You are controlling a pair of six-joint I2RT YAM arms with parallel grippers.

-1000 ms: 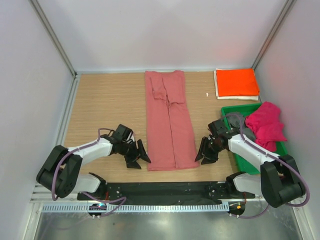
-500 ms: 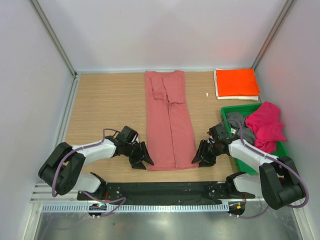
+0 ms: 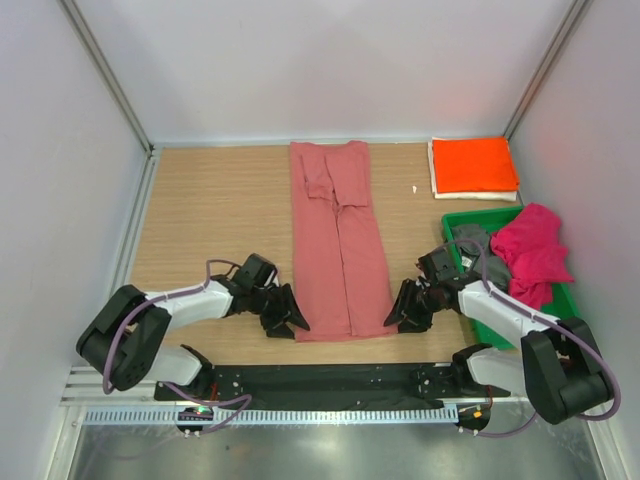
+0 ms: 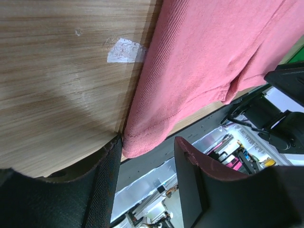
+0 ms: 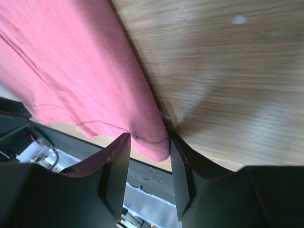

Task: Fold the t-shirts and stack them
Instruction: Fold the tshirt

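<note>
item 1: salmon-red t-shirt. lay flat on the wooden table as a long narrow strip, sides folded inward, collar end far from the arms, hem end nearest them. taken as the landmark for all entries below.

item 2: left gripper. sat low at the near left corner of the salmon-red t-shirt. in the left wrist view its fingers were spread apart, the hem corner lying between them, nothing clamped.

item 3: right gripper. sat low at the near right corner of the salmon-red t-shirt. in the right wrist view its fingers stood parted on either side of the hem corner, one of them right against the cloth edge, not pinched together.

item 4: orange t-shirt. folded square, level with and to the right of the salmon-red t-shirt's collar end, resting on item 5.

item 5: white t-shirt. folded, only its edges showing under the orange one.

item 6: green tray. right of the salmon-red t-shirt's near half.

item 7: magenta t-shirt. crumpled in the tray, on the side farther from the salmon-red t-shirt.

item 8: dark grey t-shirt. crumpled in the tray, on the side closer to the salmon-red t-shirt, partly behind the right arm.
</note>
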